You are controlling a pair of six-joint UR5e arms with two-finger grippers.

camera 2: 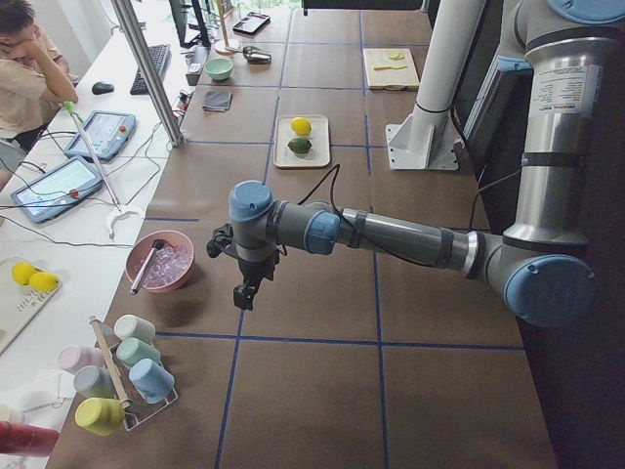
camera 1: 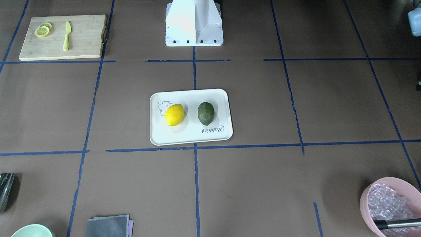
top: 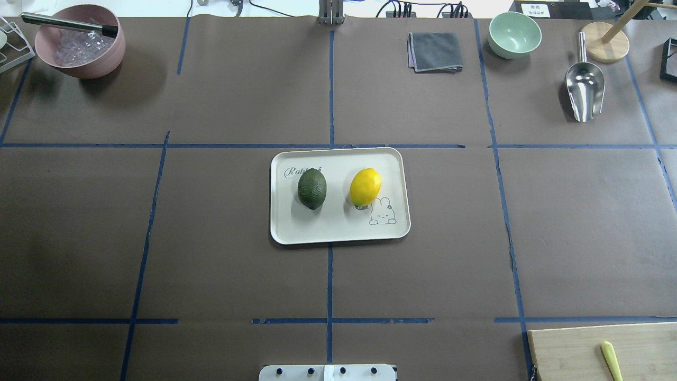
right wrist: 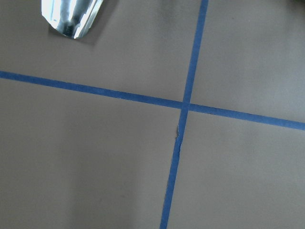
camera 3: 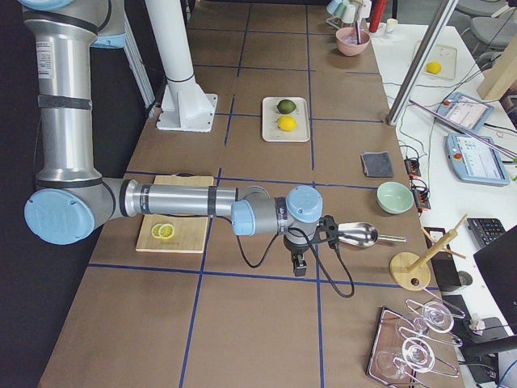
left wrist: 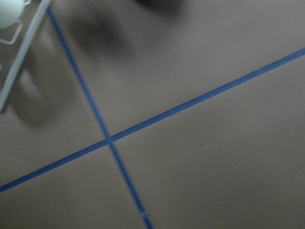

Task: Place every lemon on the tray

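The cream-white tray (top: pixel 338 233) lies at the table's middle. The bright yellow lemon (top: pixel 365 187) and the dark green avocado (top: pixel 312 188) both rest on it, side by side and apart. They also show in the front view, with the tray (camera 1: pixel 190 138), the yellow lemon (camera 1: pixel 174 114) and the green avocado (camera 1: pixel 206 113). My left gripper (camera 2: pixel 244 295) hangs over bare table near the pink bowl, far from the tray. My right gripper (camera 3: pixel 300 267) hangs over bare table near the metal scoop. Each shows only in a side view, so I cannot tell whether it is open or shut.
A bamboo cutting board (camera 1: pixel 85 38) with lemon slices (camera 1: pixel 42 31) and a yellow knife (camera 1: pixel 67 35) lies near the robot's right. A pink bowl (top: pixel 79 63), grey cloth (top: pixel 435 51), green bowl (top: pixel 514 34) and metal scoop (top: pixel 584 87) line the far edge. A cup rack (camera 2: pixel 127 376) stands at the left end.
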